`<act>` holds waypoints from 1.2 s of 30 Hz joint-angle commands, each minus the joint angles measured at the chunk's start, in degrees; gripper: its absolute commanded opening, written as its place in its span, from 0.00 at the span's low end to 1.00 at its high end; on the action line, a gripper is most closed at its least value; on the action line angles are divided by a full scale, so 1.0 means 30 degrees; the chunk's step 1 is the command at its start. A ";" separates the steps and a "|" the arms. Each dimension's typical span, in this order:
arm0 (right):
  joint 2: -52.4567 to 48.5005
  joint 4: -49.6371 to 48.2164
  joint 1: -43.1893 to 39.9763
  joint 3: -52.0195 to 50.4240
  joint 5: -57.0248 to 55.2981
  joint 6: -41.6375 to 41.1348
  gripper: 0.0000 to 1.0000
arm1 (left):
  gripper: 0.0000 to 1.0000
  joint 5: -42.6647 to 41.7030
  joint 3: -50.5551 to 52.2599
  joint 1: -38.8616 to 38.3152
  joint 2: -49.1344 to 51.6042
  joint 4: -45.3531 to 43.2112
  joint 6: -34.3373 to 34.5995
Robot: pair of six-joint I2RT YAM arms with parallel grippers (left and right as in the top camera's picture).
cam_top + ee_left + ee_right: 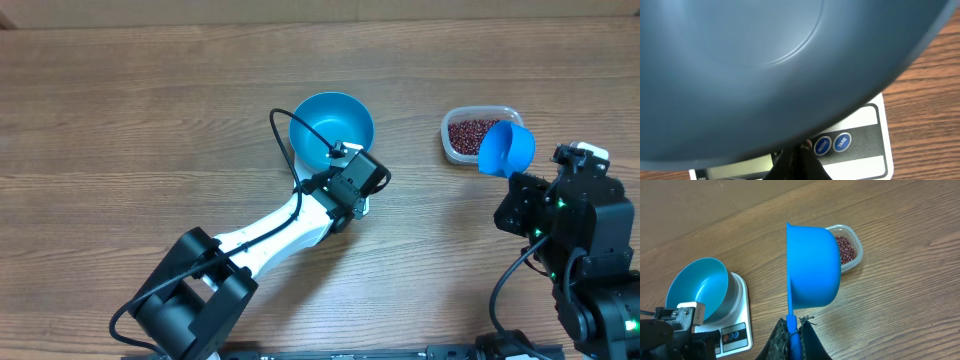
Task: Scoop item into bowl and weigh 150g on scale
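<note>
The blue bowl (332, 125) stands empty on the white scale (875, 160), as the right wrist view also shows, bowl (697, 287) on scale (740, 305). My left gripper (802, 150) is shut, empty, its tip down on the scale's panel beside the MODE button (822, 145); from overhead the left gripper (345, 165) hangs over the bowl's near edge. My right gripper (792, 330) is shut on the handle of a blue scoop (812, 265), which is held tilted in the air at the right end of the clear tub (852, 262) of red-brown beans (846, 249). No beans show in the scoop (506, 148).
The tub (447, 130) sits at the back right of the wooden table (120, 130). The left arm (270, 235) stretches diagonally from the front toward the scale. The right arm's base (590, 240) fills the front right corner.
</note>
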State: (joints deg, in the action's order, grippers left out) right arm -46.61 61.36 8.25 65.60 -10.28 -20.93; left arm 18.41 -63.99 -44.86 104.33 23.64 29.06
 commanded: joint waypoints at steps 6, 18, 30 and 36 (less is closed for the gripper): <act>0.0080 -0.0117 -0.0095 0.0583 0.0036 0.0138 0.04 | 0.04 -0.0160 0.0029 0.0087 0.0707 -0.0102 0.0408; 0.0080 -0.0109 -0.0095 0.0583 0.0036 0.0138 0.04 | 0.04 -0.0954 0.0029 0.0102 0.1260 -0.0211 0.0517; 0.0080 -0.0036 -0.0095 0.0583 0.0036 0.0138 0.04 | 0.04 -0.0488 0.0029 0.0109 0.1333 -0.0175 0.0969; 0.0080 -0.0036 -0.0095 0.0583 0.0036 0.0138 0.04 | 0.04 -0.0466 0.0029 0.0109 0.1333 -0.0168 0.0969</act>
State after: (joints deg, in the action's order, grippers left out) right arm -46.61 61.52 8.23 65.60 -10.31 -20.95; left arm 16.32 -63.99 -44.84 107.39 23.11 31.35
